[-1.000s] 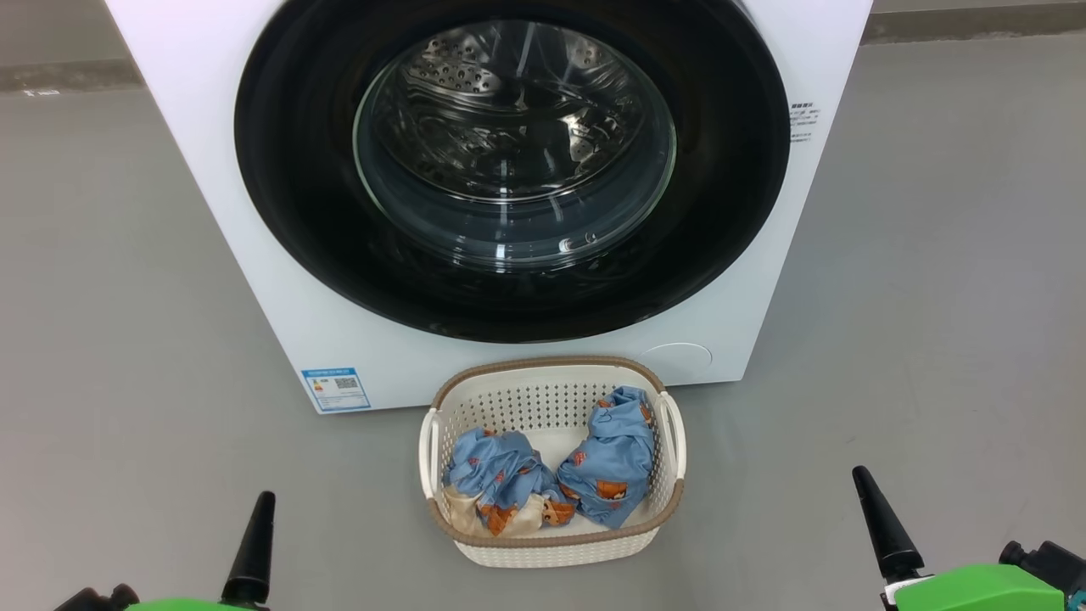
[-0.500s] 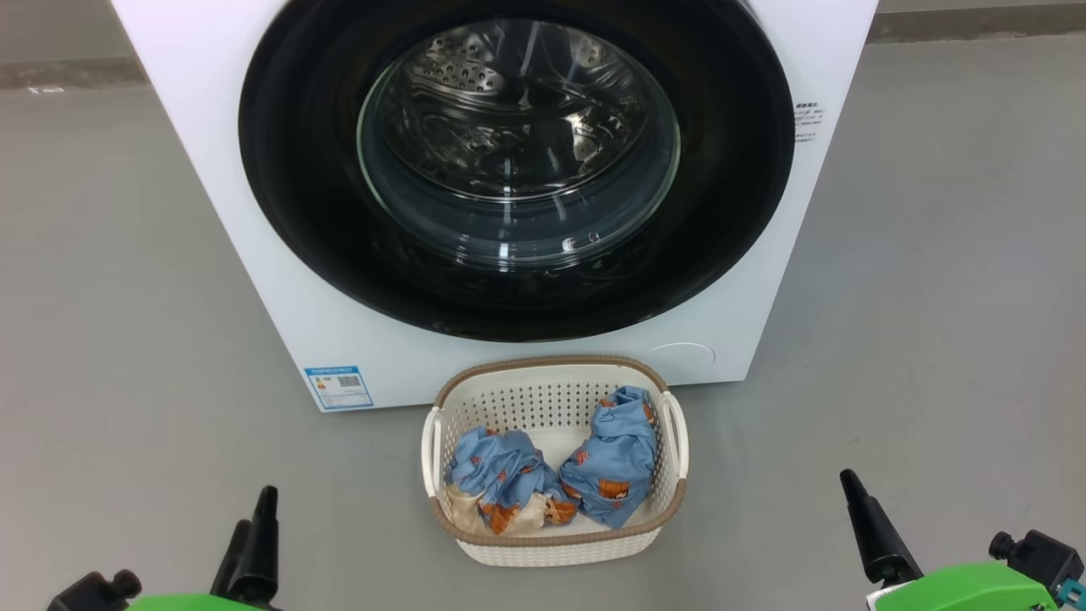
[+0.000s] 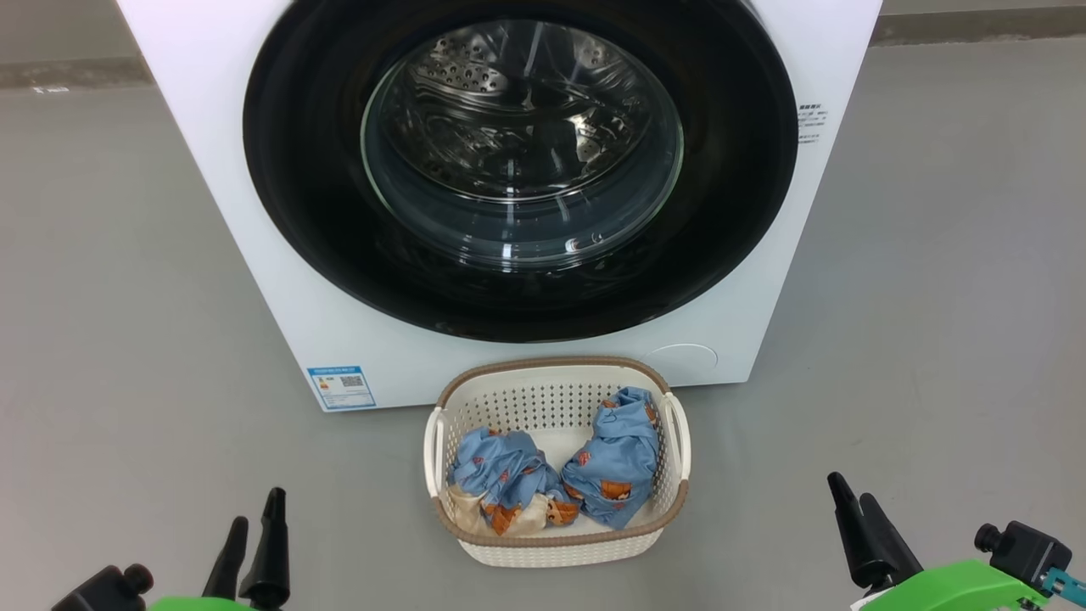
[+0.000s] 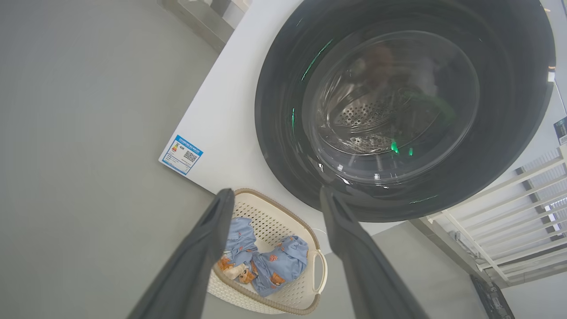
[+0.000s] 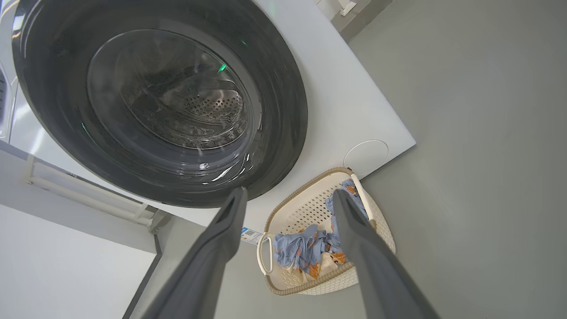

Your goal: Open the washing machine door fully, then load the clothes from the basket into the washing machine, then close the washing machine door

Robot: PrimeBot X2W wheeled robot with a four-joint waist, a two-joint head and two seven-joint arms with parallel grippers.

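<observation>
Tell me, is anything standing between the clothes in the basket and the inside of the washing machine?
Yes. The washing machine door is shut over the opening, so the clothes in the basket cannot go in yet. Nothing else visible stands between them.

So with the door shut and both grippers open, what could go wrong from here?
The washing machine door has a smooth, glossy black rim, so a grip on it may slip off. The basket sits just below the door, so a reach for the door could knock it. The clothes lie as two loose bundles; one might drop or be left behind.
</observation>
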